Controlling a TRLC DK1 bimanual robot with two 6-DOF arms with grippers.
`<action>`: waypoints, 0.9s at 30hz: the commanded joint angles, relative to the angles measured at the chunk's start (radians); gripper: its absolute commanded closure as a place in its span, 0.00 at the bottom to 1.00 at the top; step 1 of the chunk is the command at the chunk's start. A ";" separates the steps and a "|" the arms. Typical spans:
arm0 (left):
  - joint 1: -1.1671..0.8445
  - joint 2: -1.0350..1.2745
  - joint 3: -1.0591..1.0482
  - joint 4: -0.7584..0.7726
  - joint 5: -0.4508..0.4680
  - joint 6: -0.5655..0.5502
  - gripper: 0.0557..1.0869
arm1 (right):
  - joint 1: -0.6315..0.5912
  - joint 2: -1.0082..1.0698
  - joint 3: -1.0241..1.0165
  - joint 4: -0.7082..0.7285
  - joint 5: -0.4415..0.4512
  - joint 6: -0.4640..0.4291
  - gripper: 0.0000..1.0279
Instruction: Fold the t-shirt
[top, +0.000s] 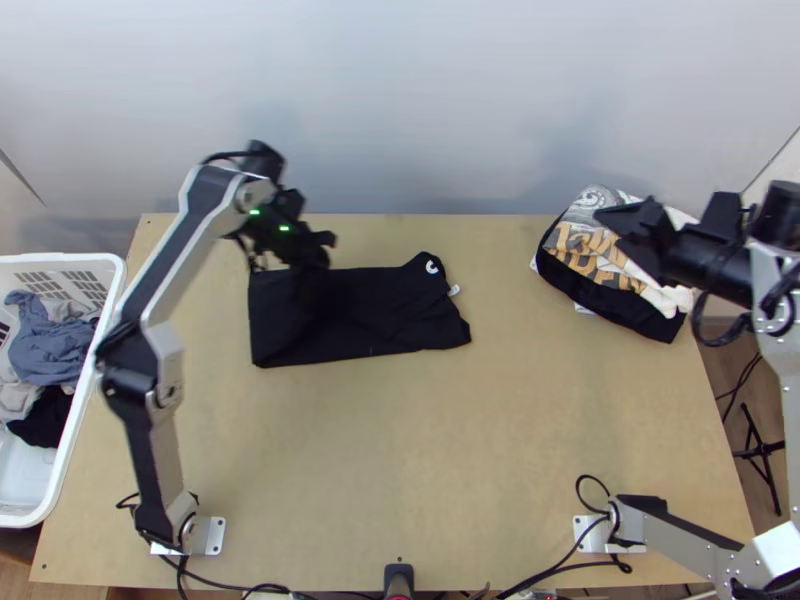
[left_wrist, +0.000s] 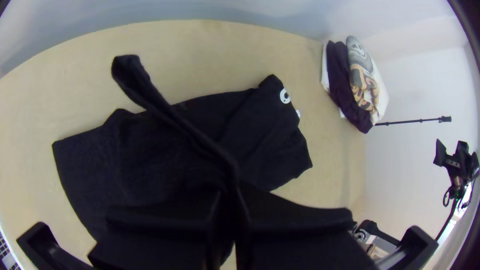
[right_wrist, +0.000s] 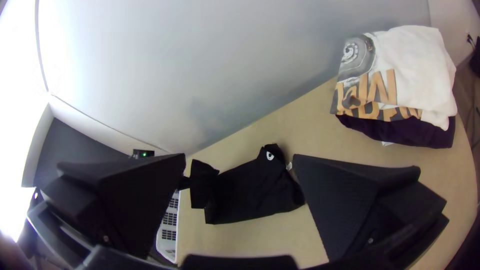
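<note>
In the top view my left gripper (top: 312, 254) is over the left part of the black t-shirt (top: 395, 312), which lies as a folded long strip with a white round mark at its right end. The left wrist view has this gripper (left_wrist: 228, 196) shut on a raised, bunched ridge of the t-shirt (left_wrist: 150, 155); the rest lies on the table. High at the right, my right gripper (top: 612, 232) stands open above the pile of folded clothes. Between its fingers in the right wrist view, the gripper (right_wrist: 240, 161) holds nothing; the t-shirt (right_wrist: 250, 192) is farther off.
Folded clothes (top: 590, 245) are stacked at the table's back right corner. A white laundry basket (top: 62, 487) with loose clothes stands at the left edge. Bare wooden table (top: 400, 450) lies in front of the t-shirt. A wall rises behind the table.
</note>
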 joint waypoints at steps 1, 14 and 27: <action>-0.124 0.121 0.102 0.072 -0.009 -0.076 0.97 | 0.073 -0.001 -0.101 0.053 0.054 0.001 0.04; -0.220 0.144 0.104 0.247 0.017 -0.191 0.97 | 0.136 0.013 -0.315 0.156 0.110 -0.020 0.04; -0.305 0.146 0.104 0.306 0.039 -0.275 0.04 | 0.174 0.059 -0.358 0.170 0.152 -0.066 0.04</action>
